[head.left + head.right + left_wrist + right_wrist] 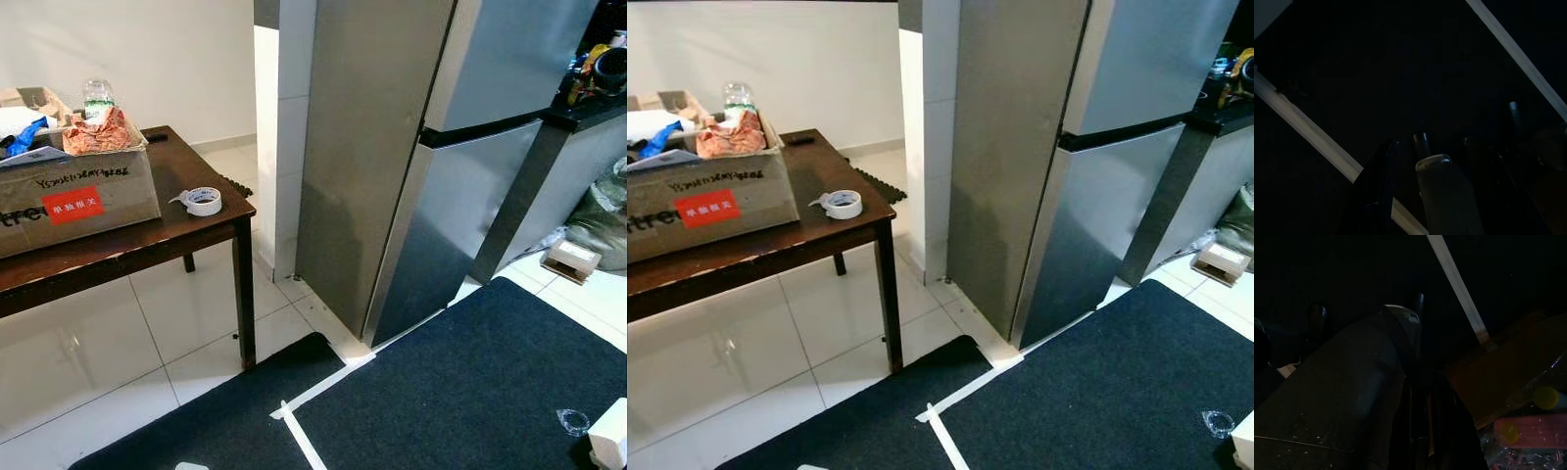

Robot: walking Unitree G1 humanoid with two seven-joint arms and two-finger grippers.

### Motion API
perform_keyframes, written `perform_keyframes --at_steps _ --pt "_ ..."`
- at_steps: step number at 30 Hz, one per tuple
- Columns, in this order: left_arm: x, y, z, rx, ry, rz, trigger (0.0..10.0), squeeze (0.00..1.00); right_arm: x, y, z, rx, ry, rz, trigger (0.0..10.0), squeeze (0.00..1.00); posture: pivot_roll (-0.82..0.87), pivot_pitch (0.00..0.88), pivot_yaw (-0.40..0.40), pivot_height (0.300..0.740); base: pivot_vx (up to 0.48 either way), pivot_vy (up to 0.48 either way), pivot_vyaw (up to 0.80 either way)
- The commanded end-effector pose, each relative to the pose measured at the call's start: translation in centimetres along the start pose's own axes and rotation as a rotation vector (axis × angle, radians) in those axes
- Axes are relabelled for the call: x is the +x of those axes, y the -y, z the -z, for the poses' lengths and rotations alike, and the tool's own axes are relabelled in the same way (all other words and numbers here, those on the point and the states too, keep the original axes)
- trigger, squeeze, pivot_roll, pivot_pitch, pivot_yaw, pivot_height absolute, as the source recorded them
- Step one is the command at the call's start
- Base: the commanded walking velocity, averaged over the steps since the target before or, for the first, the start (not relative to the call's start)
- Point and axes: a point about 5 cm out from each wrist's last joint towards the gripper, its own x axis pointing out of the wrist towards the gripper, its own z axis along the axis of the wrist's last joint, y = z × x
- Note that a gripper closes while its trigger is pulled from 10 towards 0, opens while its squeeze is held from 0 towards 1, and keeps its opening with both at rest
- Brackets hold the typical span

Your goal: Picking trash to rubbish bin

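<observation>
A small clear plastic wrapper [573, 422] lies on the dark mat [460, 382] at the lower right. Beside it a white boxy object [612, 437] is cut off by the frame's corner. On the brown table [196, 230] at the left stands an open cardboard box [73, 191] with crumpled orange wrapping [95, 134], a plastic bottle [97, 95] and other scraps. Both arms are moving in the shade: my left gripper [1466, 125] is over the dark mat and its white tape lines, my right gripper [1369, 303] over dim floor beside reddish packets [1528, 431].
A roll of white tape [203, 201] lies at the table's corner. A tall steel fridge [431, 166] stands ahead, with a dark counter [588, 113] to its right. A small carton [571, 259] and a bag [602, 220] sit on the floor at the far right.
</observation>
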Motion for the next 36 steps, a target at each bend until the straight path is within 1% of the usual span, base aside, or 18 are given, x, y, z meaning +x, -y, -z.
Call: perform_keyframes --at_steps 1,4,9,25,33,36 --pt "-0.12 0.05 0.53 -0.006 -0.012 0.002 10.0 0.0 -0.09 0.05 0.82 0.005 -0.023 0.0 10.0 0.0 -0.08 0.133 -0.013 0.74 0.0 0.0 0.0" --pt "-0.12 0.03 0.49 -0.005 -0.01 0.002 10.0 0.0 -0.08 0.03 0.79 -0.001 -0.023 -0.001 10.0 0.0 -0.08 0.132 -0.012 0.74 0.0 0.0 0.0" --pt "-0.09 -0.05 0.3 -0.012 -0.001 0.001 10.0 0.0 -0.04 -0.12 0.68 -0.008 -0.022 -0.008 10.0 0.0 -0.08 0.132 -0.009 0.74 0.275 0.0 0.0" --pt "-0.07 -0.21 0.13 -0.019 0.01 -0.003 10.0 0.0 -0.02 -0.15 0.52 -0.015 -0.018 -0.009 10.0 0.0 -0.08 0.128 -0.011 0.74 0.406 0.0 0.0" --pt "-0.07 -0.32 0.11 -0.021 0.011 -0.006 10.0 0.0 0.02 -0.52 0.52 -0.045 -0.014 -0.029 10.0 0.0 -0.07 0.127 -0.01 0.74 0.407 0.0 0.0" --pt "-0.06 -0.34 0.09 -0.021 0.01 -0.007 10.0 0.0 0.02 -0.57 0.57 -0.055 -0.019 -0.032 10.0 0.0 -0.07 0.126 -0.009 0.74 0.405 0.0 0.56"
